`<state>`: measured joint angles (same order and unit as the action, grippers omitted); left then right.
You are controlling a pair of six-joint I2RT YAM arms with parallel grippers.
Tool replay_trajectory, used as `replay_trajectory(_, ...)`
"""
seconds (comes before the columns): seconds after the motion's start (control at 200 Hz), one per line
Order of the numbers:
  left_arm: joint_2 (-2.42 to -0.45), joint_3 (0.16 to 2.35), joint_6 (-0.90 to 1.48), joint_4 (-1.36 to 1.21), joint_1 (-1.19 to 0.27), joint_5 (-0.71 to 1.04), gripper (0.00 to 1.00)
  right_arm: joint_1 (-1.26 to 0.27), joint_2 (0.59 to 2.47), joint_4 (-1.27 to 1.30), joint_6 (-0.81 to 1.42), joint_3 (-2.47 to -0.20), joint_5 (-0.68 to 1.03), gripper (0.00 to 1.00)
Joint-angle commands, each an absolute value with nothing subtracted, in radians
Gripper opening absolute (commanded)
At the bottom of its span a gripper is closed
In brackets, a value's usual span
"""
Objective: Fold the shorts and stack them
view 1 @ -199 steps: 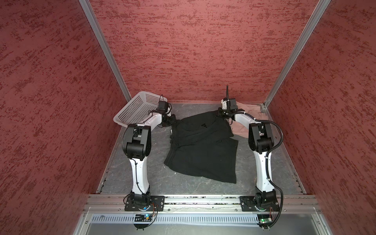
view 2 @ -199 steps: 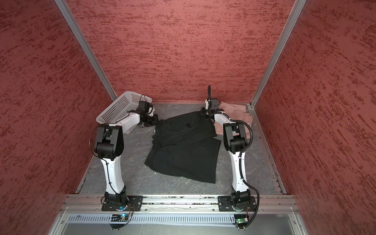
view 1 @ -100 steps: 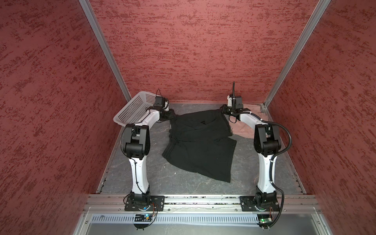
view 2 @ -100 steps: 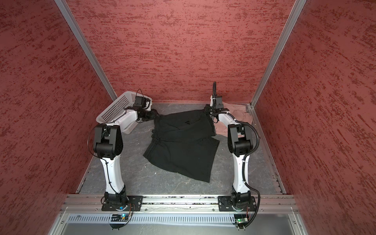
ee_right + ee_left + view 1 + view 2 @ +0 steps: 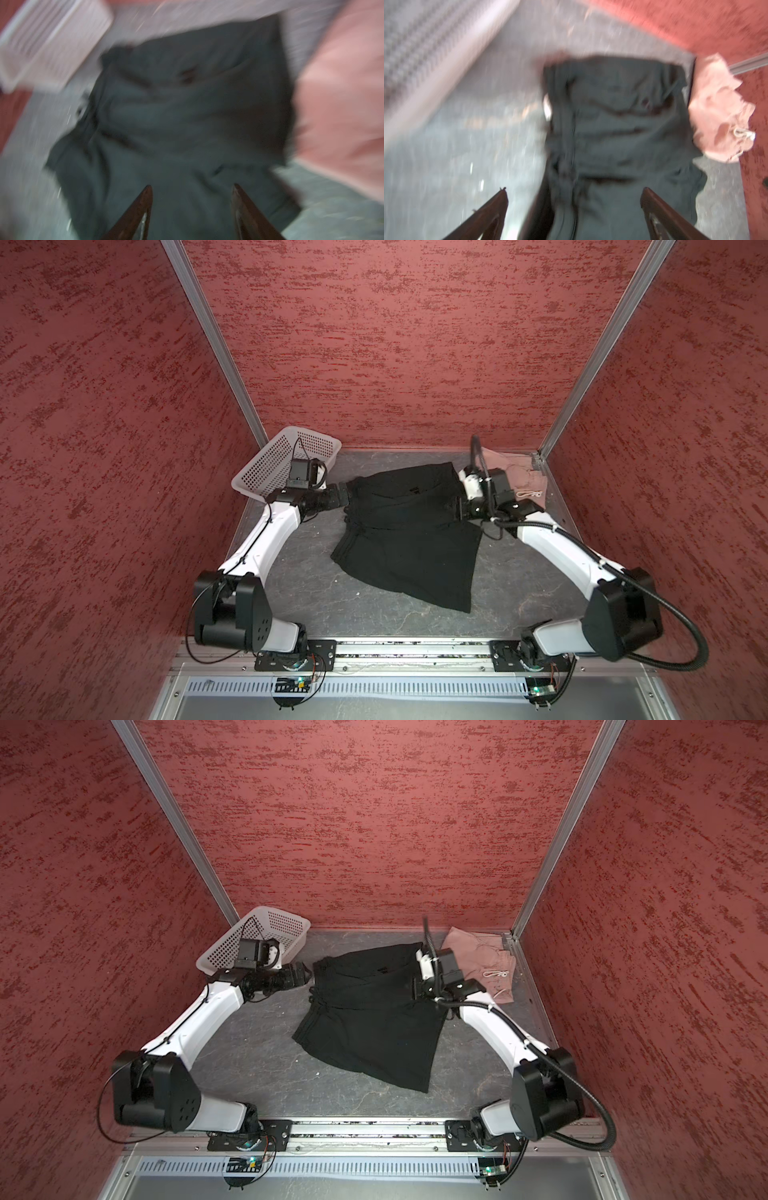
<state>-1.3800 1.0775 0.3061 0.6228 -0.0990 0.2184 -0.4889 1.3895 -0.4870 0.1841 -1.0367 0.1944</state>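
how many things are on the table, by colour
black shorts: 1
pink shorts: 1
white basket: 1
total: 3

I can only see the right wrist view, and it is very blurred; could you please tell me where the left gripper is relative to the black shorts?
Observer: In a top view the left gripper sits at the edge of the black shorts nearest the basket, jaws wide apart and empty.
Operator: Thank you. How are the black shorts lying?
Observer: Flat on the table, their far part apparently doubled over the rest.
Operator: And the pink blur beside them?
Observer: The pink shorts lie in the far right corner, pale drawstring on top; the right arm hides whether the two pairs touch.
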Motion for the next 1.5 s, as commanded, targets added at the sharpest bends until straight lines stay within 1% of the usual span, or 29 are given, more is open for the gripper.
replay_trajectory(0.0, -1.318, 0.970, 0.362, 0.707, -0.074, 0.213, 0.99, -0.673, 1.402, -0.745, 0.212, -0.965, 0.099, 0.60)
replay_trajectory(0.02, -1.300, 0.954, 0.367, 0.712, -0.070, 0.214, 0.99, -0.703, 1.397, -0.754, 0.236, -0.961, 0.072, 0.60)
replay_trajectory(0.1, -1.231, 0.899, 0.380, 0.726, -0.054, 0.241, 0.99, -0.818, 1.361, -0.743, 0.305, -0.934, 0.110, 0.60)
replay_trajectory(0.195, -1.163, 0.856, 0.393, 0.747, -0.049, 0.249, 0.99, -0.897, 1.350, -0.753, 0.409, -0.941, 0.098, 0.61)
replay_trajectory(0.301, -1.126, 0.820, 0.405, 0.751, -0.044, 0.280, 0.99, -1.016, 1.371, -0.772, 0.509, -0.933, 0.037, 0.63)
replay_trajectory(0.386, -1.112, 0.790, 0.407, 0.742, -0.045, 0.298, 0.99, -1.106, 1.407, -0.847, 0.592, -0.922, -0.034, 0.67)
replay_trajectory(0.481, -1.101, 0.756, 0.410, 0.723, -0.044, 0.317, 0.99, -1.165, 1.432, -0.908, 0.659, -0.893, -0.088, 0.68)
replay_trajectory(0.631, -1.063, 0.700, 0.456, 0.654, -0.044, 0.419, 0.99, -1.193, 1.443, -0.936, 0.720, -0.861, -0.191, 0.68)
replay_trajectory(0.761, -1.029, 0.671, 0.482, 0.638, -0.044, 0.443, 0.99, -1.200, 1.489, -0.985, 0.759, -0.866, -0.273, 0.68)
replay_trajectory(0.942, -0.984, 0.620, 0.503, 0.634, -0.046, 0.421, 0.99, -1.200, 1.524, -0.939, 0.746, -0.831, -0.244, 0.69)
replay_trajectory(1.127, -0.971, 0.571, 0.534, 0.595, -0.047, 0.420, 0.99, -1.200, 1.526, -0.972, 0.765, -0.806, -0.269, 0.68)
replay_trajectory(1.212, -0.968, 0.545, 0.543, 0.570, -0.053, 0.414, 0.99, -1.193, 1.540, -0.953, 0.797, -0.793, -0.293, 0.60)
replay_trajectory(1.308, -0.949, 0.516, 0.549, 0.554, -0.070, 0.397, 0.99, -1.189, 1.568, -0.918, 0.804, -0.789, -0.302, 0.46)
replay_trajectory(1.328, -0.942, 0.511, 0.551, 0.551, -0.074, 0.388, 0.99, -1.189, 1.573, -0.908, 0.804, -0.787, -0.302, 0.41)
replay_trajectory(1.398, -0.922, 0.478, 0.562, 0.526, -0.094, 0.362, 0.99, -1.189, 1.576, -0.875, 0.802, -0.777, -0.304, 0.17)
replay_trajectory(1.448, -0.912, 0.455, 0.573, 0.497, -0.109, 0.351, 0.99, -1.188, 1.564, -0.862, 0.806, -0.771, -0.309, 0.03)
replay_trajectory(1.463, -0.912, 0.447, 0.576, 0.486, -0.113, 0.347, 0.99, -1.188, 1.558, -0.860, 0.808, -0.769, -0.311, 0.00)
replay_trajectory(1.498, -0.912, 0.434, 0.585, 0.462, -0.127, 0.336, 0.99, -1.187, 1.540, -0.855, 0.811, -0.764, -0.311, 0.00)
